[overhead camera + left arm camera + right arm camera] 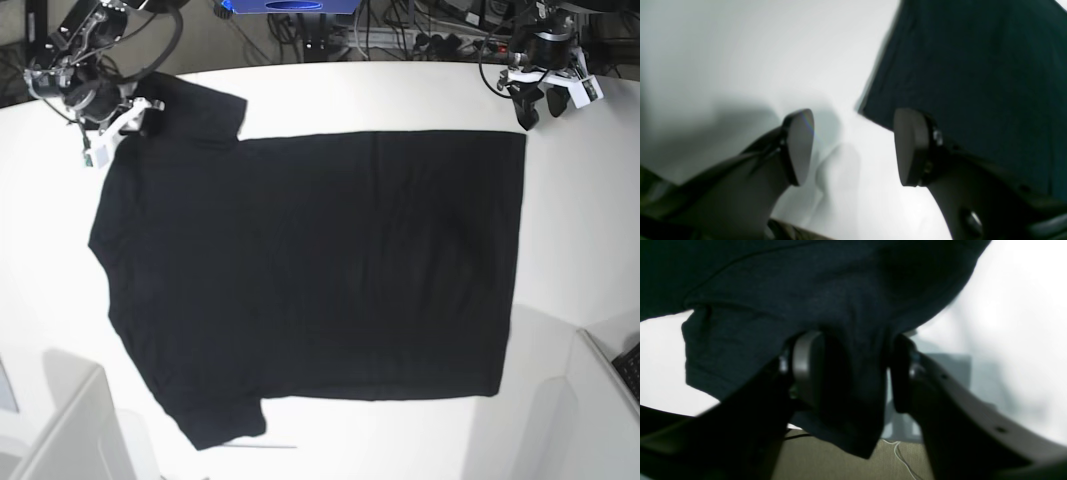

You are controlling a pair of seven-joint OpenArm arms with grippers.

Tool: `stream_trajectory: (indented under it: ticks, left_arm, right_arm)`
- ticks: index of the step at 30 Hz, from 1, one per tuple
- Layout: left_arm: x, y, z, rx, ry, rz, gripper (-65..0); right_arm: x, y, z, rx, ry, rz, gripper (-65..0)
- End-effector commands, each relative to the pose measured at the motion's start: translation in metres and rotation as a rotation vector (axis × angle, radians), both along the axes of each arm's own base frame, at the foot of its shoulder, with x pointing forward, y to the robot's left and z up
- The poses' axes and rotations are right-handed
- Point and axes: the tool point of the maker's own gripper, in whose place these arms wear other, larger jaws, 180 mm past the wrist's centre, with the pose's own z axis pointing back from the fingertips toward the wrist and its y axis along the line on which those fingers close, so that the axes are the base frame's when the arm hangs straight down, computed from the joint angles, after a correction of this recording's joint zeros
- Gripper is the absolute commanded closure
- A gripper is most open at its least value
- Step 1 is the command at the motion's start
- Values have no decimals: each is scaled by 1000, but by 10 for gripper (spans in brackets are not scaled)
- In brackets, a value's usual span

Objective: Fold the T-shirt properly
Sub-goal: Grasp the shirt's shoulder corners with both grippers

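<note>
T-shirt (310, 270): spread flat, plain black side up, filling most of the white bench (580, 200) in the base view. Collar end toward frame left, hem toward frame right. No print showing.
Layout: looks like the start state for a fold. Nothing doubled over yet, one sleeve at upper left, the other at lower left.
Arm placement: one arm at each top corner of the cloth, which reads as a paired pick along the top edge so that edge can be carried over together. That is my judgement.
Right gripper (853, 373): upper left of the base view, at the top sleeve (195, 105). In the right wrist view the sleeve fabric is bunched between the jaws and lies behind both pads. Jaws partly apart with cloth filling the gap; they are still closing, not clamped tight yet.
Left gripper (853, 146): upper right of the base view, just off the top hem corner (520, 137). In the left wrist view the jaws stand apart with the cloth's corner showing between them, beyond the tips. The cloth edge runs just past the right-hand finger (912, 146). Holding nothing.
Contact: neither left finger is touching the fabric.
Risk: right grip takes only sleeve cloth, so the body could sag when lifted.
Next need: left must get the hem corner between its jaws.
</note>
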Motion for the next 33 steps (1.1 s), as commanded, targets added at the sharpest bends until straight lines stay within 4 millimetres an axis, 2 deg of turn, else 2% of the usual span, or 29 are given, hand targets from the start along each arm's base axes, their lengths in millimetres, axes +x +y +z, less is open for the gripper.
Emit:
stream_trajectory:
  ticks: [1, 3, 4, 7, 14, 20, 21, 23, 26, 33]
  left_arm:
    - [4, 5, 6, -6, -32, 16, -365]
    - [6, 9, 0, -53, -42, 57, -365]
    - [8, 7, -2, -73, -47, 64, -365]
    - [18, 5, -3, -93, -56, 59, -365]
    - [43, -14, -27, -213, 63, 5, -365]
    - [47, -15, -36, -232, 72, 15, -362]
    - [47, -16, -36, -233, 74, 14, -346]
    - [47, -16, -36, -233, 74, 14, -247]
    - [48, -16, -36, -232, 73, 14, 0]
    - [49, -15, -28, -215, 64, -4, 0]
  right_arm:
    - [-15, -3, -7, -20, 71, 15, -188]
    - [-14, -3, -7, -21, 71, 18, -24]
    - [-14, -2, -7, -20, 72, 22, 0]
    - [-16, -2, -7, -20, 79, 20, 0]
    - [-16, -3, -7, -20, 81, 19, 0]
    - [-17, -4, -7, -22, 79, 17, 0]
    - [-16, -4, -7, -22, 78, 17, 0]
    - [-16, -4, -7, -22, 76, 16, 0]
    - [-16, -4, -7, -22, 75, 16, 0]
    - [-14, -11, -3, -45, 66, 21, 0]
